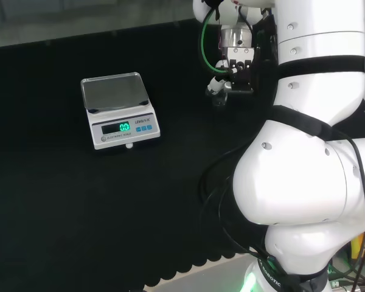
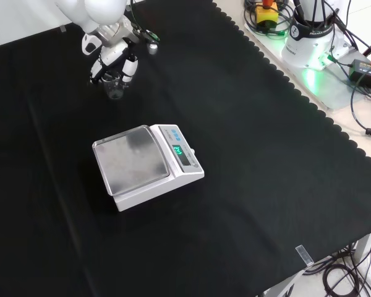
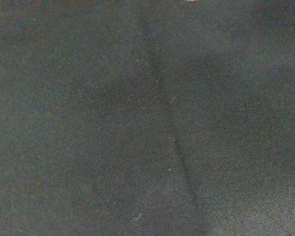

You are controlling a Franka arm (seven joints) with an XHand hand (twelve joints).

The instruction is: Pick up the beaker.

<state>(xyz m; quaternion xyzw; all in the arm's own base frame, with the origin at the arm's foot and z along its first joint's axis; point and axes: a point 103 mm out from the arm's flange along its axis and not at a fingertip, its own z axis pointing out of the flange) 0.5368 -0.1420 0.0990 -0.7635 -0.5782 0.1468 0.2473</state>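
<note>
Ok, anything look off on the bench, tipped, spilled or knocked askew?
Nothing stands out. The beaker stands upright on the cloth beneath the hand; the scale sits flat, pan bare, with no spill showing.

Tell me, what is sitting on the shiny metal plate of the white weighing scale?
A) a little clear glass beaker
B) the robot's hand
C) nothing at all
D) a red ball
C: in the front view the silver metal pan of the white weighing scale is bare, while the small clear glass beaker stands apart on the black cloth, right under the black and white hand.
</note>
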